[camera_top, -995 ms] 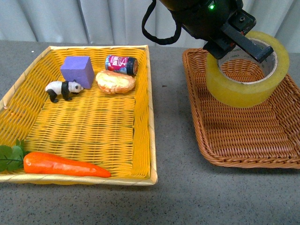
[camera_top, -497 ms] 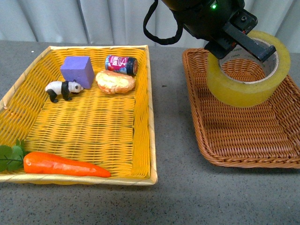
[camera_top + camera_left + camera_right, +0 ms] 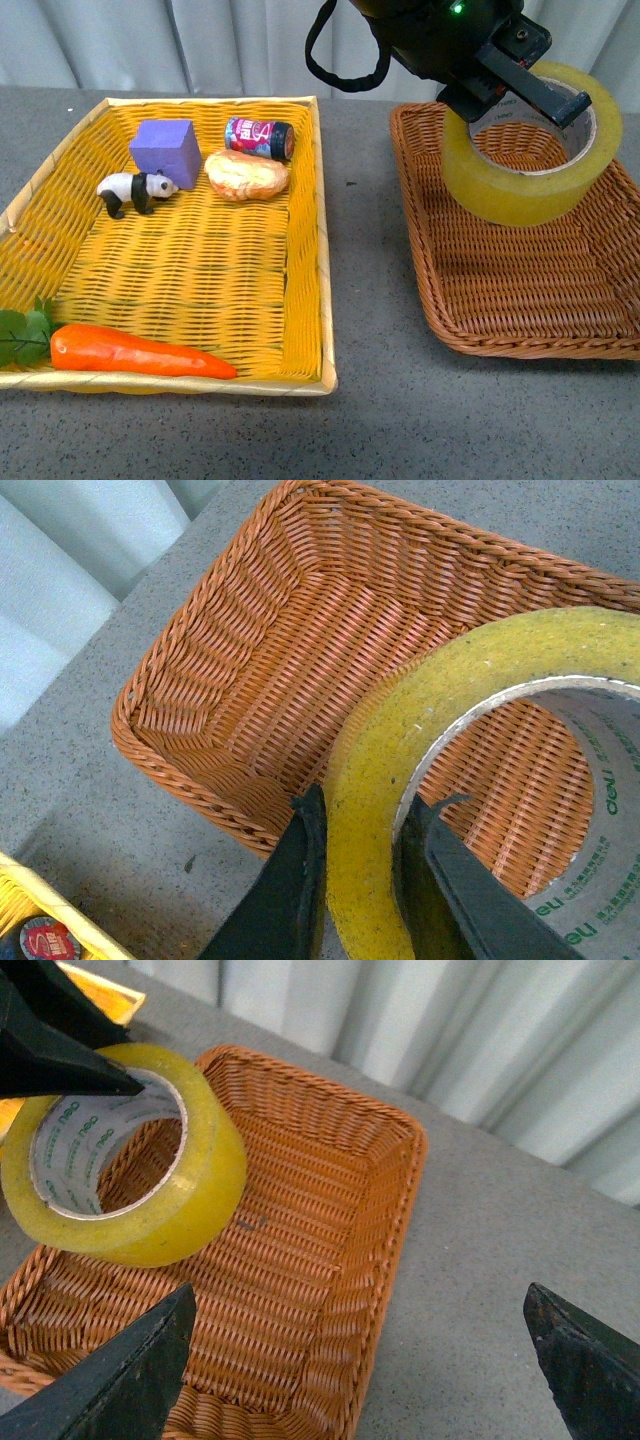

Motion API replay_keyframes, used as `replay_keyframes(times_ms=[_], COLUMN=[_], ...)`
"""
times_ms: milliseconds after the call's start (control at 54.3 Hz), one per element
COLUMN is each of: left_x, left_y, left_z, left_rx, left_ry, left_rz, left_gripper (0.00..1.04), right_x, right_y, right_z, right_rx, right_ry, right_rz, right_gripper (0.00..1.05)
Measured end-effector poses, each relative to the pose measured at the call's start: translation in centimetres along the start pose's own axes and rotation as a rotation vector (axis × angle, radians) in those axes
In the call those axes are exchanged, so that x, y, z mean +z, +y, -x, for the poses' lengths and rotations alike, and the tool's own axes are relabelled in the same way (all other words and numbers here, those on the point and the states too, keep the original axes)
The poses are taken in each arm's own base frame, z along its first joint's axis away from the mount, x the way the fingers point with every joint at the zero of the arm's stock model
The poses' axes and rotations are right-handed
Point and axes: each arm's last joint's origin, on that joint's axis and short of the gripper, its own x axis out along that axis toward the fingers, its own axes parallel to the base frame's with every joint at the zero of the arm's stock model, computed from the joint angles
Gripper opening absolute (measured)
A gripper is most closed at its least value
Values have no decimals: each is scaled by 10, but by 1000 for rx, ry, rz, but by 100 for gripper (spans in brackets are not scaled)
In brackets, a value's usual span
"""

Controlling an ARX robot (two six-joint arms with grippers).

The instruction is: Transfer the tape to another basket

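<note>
Over the right half of the table, in the front view, my left gripper (image 3: 572, 110) holds the tape (image 3: 530, 185) tilted above the 12 o'clock end of the basket (image 3: 520, 295). The yellow tray (image 3: 325, 300) lies at its 9 o'clock, well apart. The roll looks clear of the weave, though I cannot tell whether its low edge grazes it. I would ease it down toward the basket's middle, level it, and part the fingers only once it rests flat, so it does not roll toward the sloped 6 o'clock side.

From the left wrist, the two fingers are clamped on the roll's wall, one outside the yellow band and one inside the white core. The brown weave shows beneath and through the hole.

From the right wrist, the right gripper (image 3: 360, 1295) hangs spread wide with nothing in it, near the basket. The roll is seen over the side nearest the yellow tray.

Against the front view a second back, the roll has crept slightly toward 3 o'clock and a touch higher. Everything in the tray is unmoved.
</note>
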Motion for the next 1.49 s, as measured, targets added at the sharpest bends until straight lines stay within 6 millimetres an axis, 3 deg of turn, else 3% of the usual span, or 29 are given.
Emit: replay_keyframes(times_ms=[276,424,608,939,1179,1492], left_x=[0,0,0,-1,-2,-3], left_y=[-1,0,0,1,4,8], left_z=[0,0,0,0,1,1], left_rx=[-2,0,5,9,24,51], left_ry=[-1,0,2,3,9,18], left_rz=[-1,0,-1,10,33,68], left_gripper=[16,16,16,16,16,16], right_x=[36,40,45,53,55,55], right_y=[-12,-15,-17,-3,-1,8], right_z=[-67,-97,-118,-153,-165,-175], right_rx=[230,307,366,440,440,491], right_ry=[91,162,215,248,271,331], right_rz=[116,155,197,230,235,119], right_gripper=[96,96,96,96,96,47])
